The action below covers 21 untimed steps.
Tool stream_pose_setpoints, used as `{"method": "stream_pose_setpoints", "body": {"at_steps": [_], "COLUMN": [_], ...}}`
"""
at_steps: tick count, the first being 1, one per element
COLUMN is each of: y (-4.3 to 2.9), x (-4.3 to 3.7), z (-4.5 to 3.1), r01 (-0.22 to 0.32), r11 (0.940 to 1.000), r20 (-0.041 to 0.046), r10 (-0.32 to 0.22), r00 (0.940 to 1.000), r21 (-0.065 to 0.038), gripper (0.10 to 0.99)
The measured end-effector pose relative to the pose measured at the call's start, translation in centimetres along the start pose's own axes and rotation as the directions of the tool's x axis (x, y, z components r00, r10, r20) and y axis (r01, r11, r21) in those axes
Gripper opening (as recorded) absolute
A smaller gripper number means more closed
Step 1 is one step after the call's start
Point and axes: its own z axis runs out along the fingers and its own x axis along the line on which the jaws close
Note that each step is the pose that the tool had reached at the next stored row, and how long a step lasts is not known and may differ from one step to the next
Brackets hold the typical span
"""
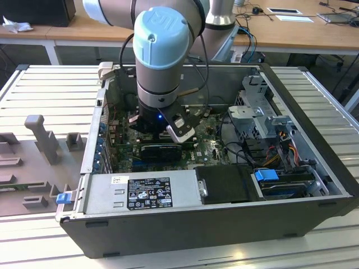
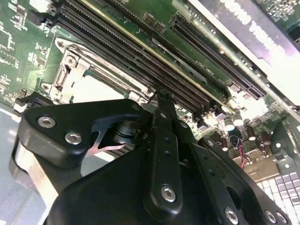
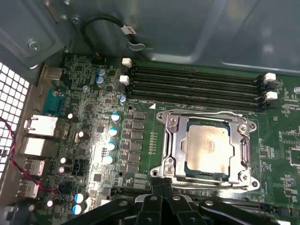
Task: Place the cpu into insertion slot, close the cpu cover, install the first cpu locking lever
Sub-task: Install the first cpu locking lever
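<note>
The cpu (image 3: 208, 149) lies flat in the insertion slot (image 3: 167, 161) on the green motherboard, its silver top showing through the window of the cpu cover (image 3: 182, 140), which rests down over it. A thin wire lever (image 3: 206, 113) runs along one edge of the socket. My gripper (image 3: 162, 182) hovers just beside the socket with its black fingers pressed together and nothing between them. In the second wrist view the gripper (image 2: 161, 97) points at the memory slots next to the socket (image 2: 70, 70). In the exterior view the gripper (image 1: 154, 124) reaches down inside the open computer case.
Long black memory slots (image 3: 197, 86) lie beside the socket. A graphics card (image 1: 162, 150), the power supply (image 1: 140, 190), a drive cage (image 1: 255, 109) and cables (image 1: 280, 151) crowd the case. Grey fixtures (image 1: 42, 134) stand on the table at the exterior view's left.
</note>
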Motion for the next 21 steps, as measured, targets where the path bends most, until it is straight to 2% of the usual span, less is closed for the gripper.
{"method": "stream_pose_setpoints", "body": {"at_steps": [1,3,6,8,11,13,16,21], "y": [-0.04,-0.08,-0.13,-0.18,-0.26,-0.15,0.22,0.69], "x": [0.04,0.1,0.21,0.28,0.45,0.45,0.44,0.41], "z": [0.18,0.34,0.55,0.74,1.03,0.71,-0.52,-1.85], "r01": [0.0,0.0,0.002,0.003,0.005,0.005,0.005,0.005], "r11": [1.0,0.9999,0.9993,0.9985,0.9976,0.9975,0.9975,0.9976], "r20": [0.0009,0.0015,0.0034,0.0053,0.006,0.0065,0.0063,0.0063], "r10": [0.0,0.0,-0.002,-0.003,-0.005,-0.005,-0.005,-0.005], "r00": [1.0,1.0,1.0,1.0,1.0,1.0,1.0,1.0], "r21": [-0.007,-0.014,-0.036,-0.055,-0.069,-0.07,-0.07,-0.07], "gripper": [0.106,0.106,0.106,0.106,0.106,0.106,0.106,0.106]}}
